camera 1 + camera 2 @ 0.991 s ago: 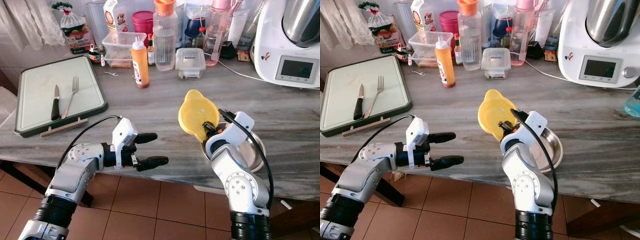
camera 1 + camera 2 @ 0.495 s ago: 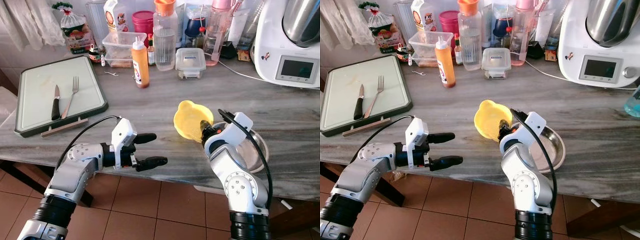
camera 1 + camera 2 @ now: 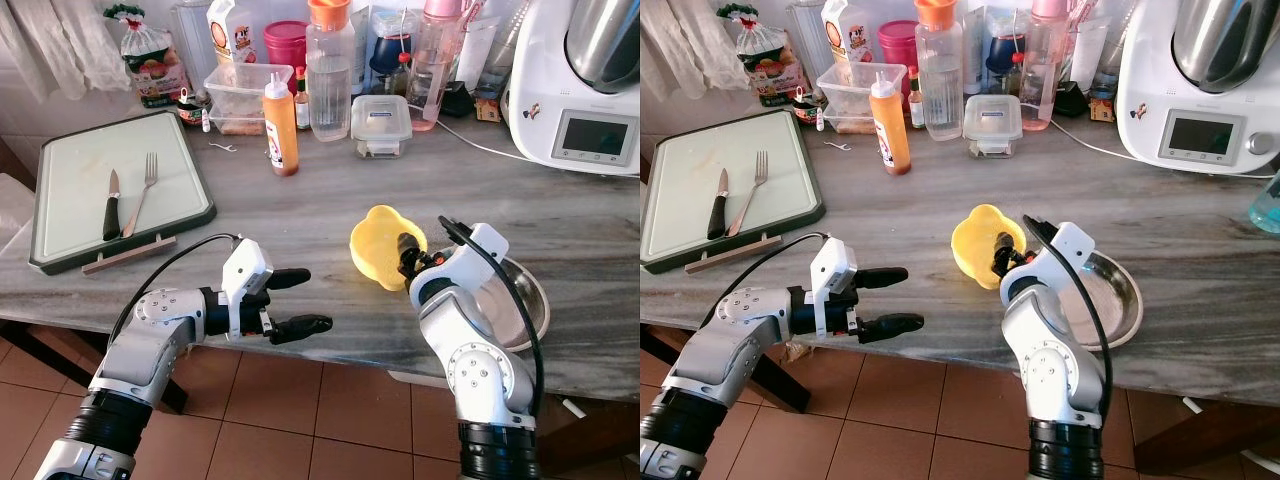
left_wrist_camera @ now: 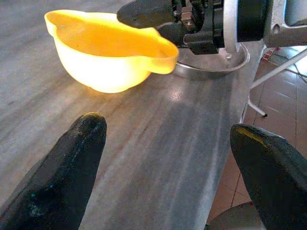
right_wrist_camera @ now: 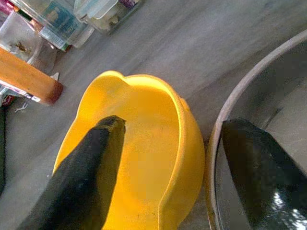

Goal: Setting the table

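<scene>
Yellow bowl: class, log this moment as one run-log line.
phase: placing | right gripper: open, one finger inside yellow bowl | bowl: on counter beside steel plate | left gripper: open, idle

Both grippers' jaws spread apart

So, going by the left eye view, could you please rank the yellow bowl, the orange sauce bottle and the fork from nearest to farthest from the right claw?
1. Yellow bowl: at the right claw itself, one finger inside its rim, beside the metal plate.
2. Orange sauce bottle: farther back on the counter, toward the robot's left.
3. Fork: far left, on the cutting board beside the knife.
</scene>
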